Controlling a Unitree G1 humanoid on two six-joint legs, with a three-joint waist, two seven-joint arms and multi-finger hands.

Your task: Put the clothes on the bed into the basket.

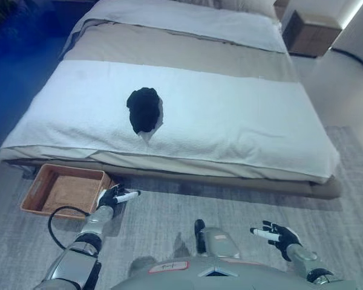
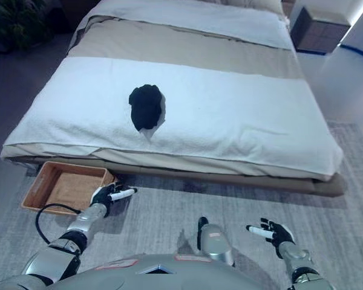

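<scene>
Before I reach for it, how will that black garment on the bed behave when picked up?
The black garment lies crumpled in a soft heap on the white bed cover, so it will probably hang limp and unfold when lifted. It looks small and thin, so likely light. Pushed, it would more likely bunch up or drag the cover than slide cleanly.
</scene>
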